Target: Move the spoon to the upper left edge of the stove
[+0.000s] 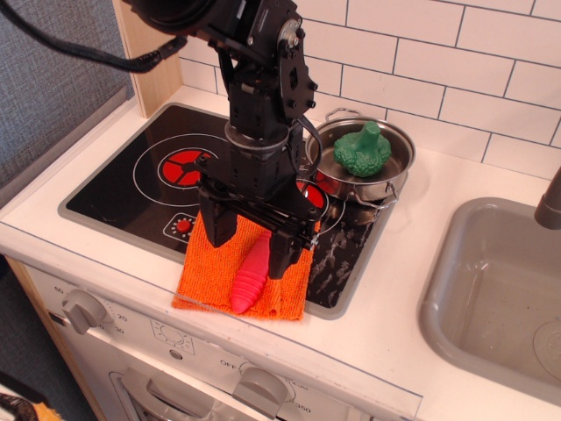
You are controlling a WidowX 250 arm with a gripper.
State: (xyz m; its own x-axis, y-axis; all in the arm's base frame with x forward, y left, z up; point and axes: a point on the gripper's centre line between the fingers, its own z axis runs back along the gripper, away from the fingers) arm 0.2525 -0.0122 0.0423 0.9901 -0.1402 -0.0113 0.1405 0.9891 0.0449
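Scanning from the left, we see the stove (131,189), a black glass cooktop with a grey rim set into the white counter (421,263), with one red burner (186,165) ringed in white towards its 10 o'clock part. At the stove's 6 o'clock edge an orange cloth (206,276) lies flat, overhanging the grey rim onto the counter. On that cloth rests the spoon (250,276), its pink-red ribbed handle pointing to about 7 o'clock; its head is hidden behind the arm, so we cannot tell how it lies. Directly over it hangs the gripper (252,244), its two dark fingers (219,224) spread wide, one at the spoon's 10 o'clock and the other just at its 2 o'clock, straddling the upper handle; we cannot tell whether either finger touches it. At 2 o'clock from the gripper a silver pot (386,175) sits on the stove's right part, holding a green toy vegetable (362,151). Further right, well apart from the stove, the grey sink (456,298) is sunk into the counter, and white tiles (438,53) run along the back at 12 o'clock.
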